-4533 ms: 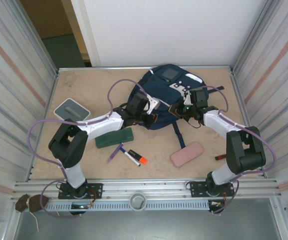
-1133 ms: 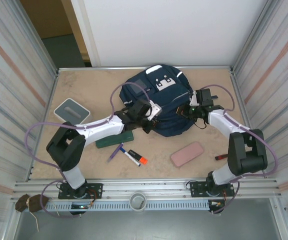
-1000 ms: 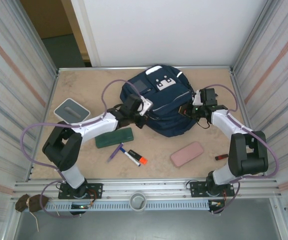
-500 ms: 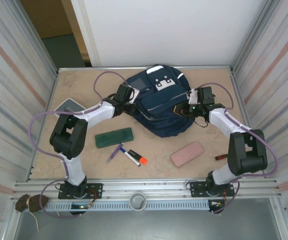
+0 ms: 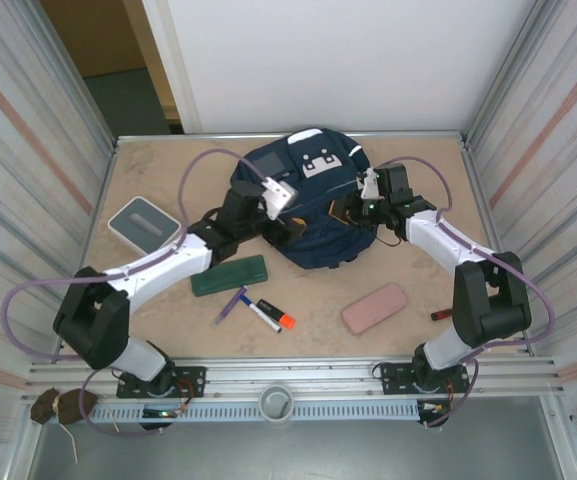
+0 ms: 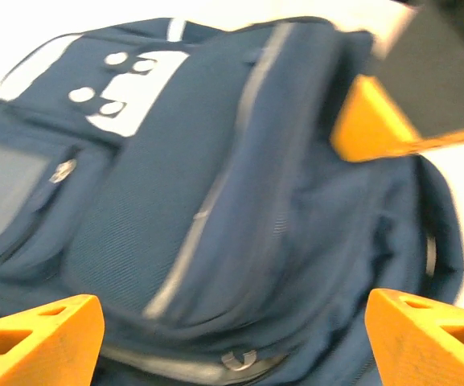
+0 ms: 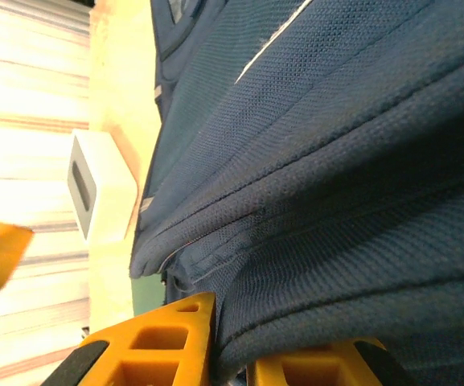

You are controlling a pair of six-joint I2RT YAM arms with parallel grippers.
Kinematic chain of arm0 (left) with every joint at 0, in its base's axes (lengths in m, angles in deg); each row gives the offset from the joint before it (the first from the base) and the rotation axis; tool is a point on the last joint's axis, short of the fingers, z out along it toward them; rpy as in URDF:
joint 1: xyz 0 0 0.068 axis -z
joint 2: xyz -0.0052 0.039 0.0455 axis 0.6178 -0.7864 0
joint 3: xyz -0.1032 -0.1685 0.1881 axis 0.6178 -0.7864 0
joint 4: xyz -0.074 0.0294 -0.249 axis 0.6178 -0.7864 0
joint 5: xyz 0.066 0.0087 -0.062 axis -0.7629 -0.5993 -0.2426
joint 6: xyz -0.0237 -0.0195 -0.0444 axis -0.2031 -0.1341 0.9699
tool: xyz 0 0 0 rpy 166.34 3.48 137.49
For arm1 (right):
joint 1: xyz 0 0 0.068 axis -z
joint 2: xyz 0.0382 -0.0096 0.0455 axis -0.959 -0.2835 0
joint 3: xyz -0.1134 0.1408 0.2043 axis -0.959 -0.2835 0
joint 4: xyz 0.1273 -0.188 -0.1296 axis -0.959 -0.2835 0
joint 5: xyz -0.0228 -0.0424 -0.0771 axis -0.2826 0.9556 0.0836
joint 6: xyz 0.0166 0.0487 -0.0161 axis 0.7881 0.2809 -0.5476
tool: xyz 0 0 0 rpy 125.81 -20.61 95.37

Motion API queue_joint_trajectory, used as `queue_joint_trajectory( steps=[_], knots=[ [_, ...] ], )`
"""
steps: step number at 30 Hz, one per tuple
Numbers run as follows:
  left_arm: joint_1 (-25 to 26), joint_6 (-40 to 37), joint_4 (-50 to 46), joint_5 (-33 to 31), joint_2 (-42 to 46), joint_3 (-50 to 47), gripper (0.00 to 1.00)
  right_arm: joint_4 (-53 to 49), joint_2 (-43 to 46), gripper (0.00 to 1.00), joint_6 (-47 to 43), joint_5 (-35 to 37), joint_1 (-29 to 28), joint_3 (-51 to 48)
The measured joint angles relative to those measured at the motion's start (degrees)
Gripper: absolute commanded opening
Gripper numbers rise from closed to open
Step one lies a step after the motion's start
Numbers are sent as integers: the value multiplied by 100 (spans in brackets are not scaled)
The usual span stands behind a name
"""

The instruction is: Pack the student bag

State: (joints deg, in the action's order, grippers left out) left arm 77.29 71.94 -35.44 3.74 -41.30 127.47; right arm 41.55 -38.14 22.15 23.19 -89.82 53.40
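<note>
Release of the student bag (image 5: pixel 318 205) by the left gripper (image 6: pixel 236 322) is what has just changed. A few seconds ago that gripper was closed at the bag's left side. Now its orange fingers are spread wide at the lower corners of the left wrist view, with navy fabric ahead of them and nothing held. The right gripper (image 7: pixel 232 346) is clenched on a fold of the bag's cloth at the opposite side, the fabric being pinched between its fingers. Over the last second the bag has been shifted a little leftward, and it now lies at the middle of the far half of the table (image 5: pixel 168 170), white and grey patches toward the back wall. This is judged to be positioning only, with packing itself not yet begun. No open mouth is seen on the bag, its zip lines look shut though blurred, and nothing can be made out inside it. Outside it, nearer the arms, lie a green pencil case (image 5: pixel 230 275), a purple pen (image 5: pixel 233 303), an orange-capped marker (image 5: pixel 271 315), a pink pencil case (image 5: pixel 375 307) and, well to the left, a white-and-grey box (image 5: pixel 144 222).
</note>
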Motion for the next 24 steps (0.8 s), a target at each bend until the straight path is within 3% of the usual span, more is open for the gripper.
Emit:
queue_joint_trajectory(
  steps=[7,15,21,24],
  knots=[
    [96,-557,-254,164,-1091,966,84,52,0,12,70,0,-26,7],
    [-181,-555,-592,682,-1482,1475,69,44,0,9,61,24,-26,-9],
    [-339,-555,-817,1023,-1937,1912,47,57,0,11,31,33,-26,-72],
    [-352,-555,-975,1226,-2107,2055,22,24,0,18,-55,52,-26,-72]
  ],
)
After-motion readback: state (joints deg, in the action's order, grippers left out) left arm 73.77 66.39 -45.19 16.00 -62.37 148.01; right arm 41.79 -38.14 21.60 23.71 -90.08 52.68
